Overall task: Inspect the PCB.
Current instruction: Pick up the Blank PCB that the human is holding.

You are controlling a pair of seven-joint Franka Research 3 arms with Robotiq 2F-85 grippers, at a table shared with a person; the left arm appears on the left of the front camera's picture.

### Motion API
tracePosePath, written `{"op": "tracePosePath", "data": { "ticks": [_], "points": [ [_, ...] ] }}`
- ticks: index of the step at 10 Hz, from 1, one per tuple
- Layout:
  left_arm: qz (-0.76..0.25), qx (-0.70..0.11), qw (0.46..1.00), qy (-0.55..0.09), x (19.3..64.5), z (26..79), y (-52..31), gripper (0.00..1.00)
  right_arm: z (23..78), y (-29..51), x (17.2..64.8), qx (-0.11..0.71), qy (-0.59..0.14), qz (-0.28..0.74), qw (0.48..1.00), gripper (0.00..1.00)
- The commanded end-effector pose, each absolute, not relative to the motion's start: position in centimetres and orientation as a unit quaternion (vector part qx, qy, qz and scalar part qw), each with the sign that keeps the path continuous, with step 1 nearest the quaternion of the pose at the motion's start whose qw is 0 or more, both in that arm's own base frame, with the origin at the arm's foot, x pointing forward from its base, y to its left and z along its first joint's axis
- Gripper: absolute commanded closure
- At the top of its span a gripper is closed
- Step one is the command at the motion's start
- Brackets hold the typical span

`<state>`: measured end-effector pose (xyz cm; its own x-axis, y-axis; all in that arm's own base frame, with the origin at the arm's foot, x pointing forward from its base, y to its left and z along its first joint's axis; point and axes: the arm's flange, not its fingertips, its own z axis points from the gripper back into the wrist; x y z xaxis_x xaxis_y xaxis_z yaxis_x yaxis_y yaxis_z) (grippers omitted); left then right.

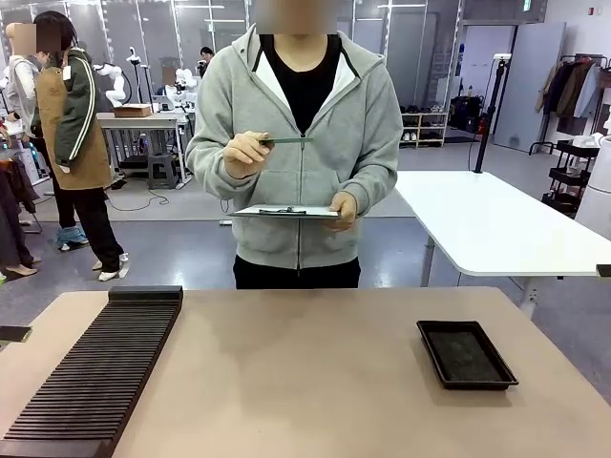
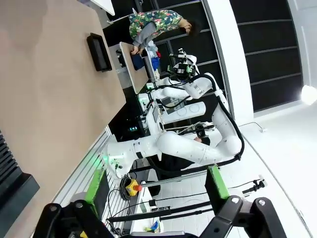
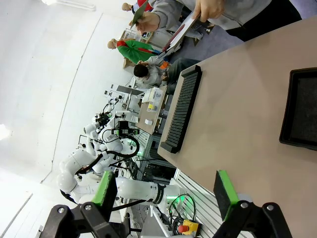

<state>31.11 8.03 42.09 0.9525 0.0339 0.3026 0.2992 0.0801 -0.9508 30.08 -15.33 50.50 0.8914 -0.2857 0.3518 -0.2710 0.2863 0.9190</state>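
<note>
Currently PCB [image 1: 286,140] pinched by one end in person's raised hand [image 1: 246,153]; long axis level, sticking sideways out of that hand, edge-on to us. Clipboard [image 1: 282,212] just beneath, in lower hand [image 1: 344,208]. Our left gripper [image 2: 156,182] and right gripper [image 3: 165,191] gape wide, empty, well apart from PCB; we judge neither arm nearer.

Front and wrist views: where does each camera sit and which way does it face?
Front: robot's side, facing across the table at the person, torso and arms, holding the PCB.
Left wrist: rolled sideways, looking along the table's near edge; own open left hand below, right arm beyond.
Right wrist: likewise rolled, looking the opposite way; own open right hand below, left arm beyond.
All three share tray and rack.
</note>
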Motion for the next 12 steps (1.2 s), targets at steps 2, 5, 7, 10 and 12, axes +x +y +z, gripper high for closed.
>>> {"op": "tracePosePath", "data": {
  "ticks": [2,5,7,10,12],
  "points": [
    [-0.09,-0.667,0.729,-0.124,31.11,42.11,8.02,0.0,50.6,-15.33,30.21,0.6,-0.244,0.001,0.762,0.0],
    [-0.09,-0.667,0.729,-0.124,31.11,42.11,8.02,0.0,50.6,-15.33,30.21,0.6,-0.244,0.001,0.762,0.0],
    [-0.09,-0.667,0.729,-0.124,31.11,42.11,8.02,0.0,50.6,-15.33,30.21,0.6,-0.244,0.001,0.762,0.0],
    [-0.09,-0.667,0.729,-0.124,31.11,42.11,8.02,0.0,50.6,-15.33,30.21,0.6,-0.244,0.001,0.762,0.0],
    [-0.09,-0.667,0.729,-0.124,31.11,42.11,8.02,0.0,50.6,-15.33,30.21,0.6,-0.244,0.001,0.762,0.0]
  ]
}}
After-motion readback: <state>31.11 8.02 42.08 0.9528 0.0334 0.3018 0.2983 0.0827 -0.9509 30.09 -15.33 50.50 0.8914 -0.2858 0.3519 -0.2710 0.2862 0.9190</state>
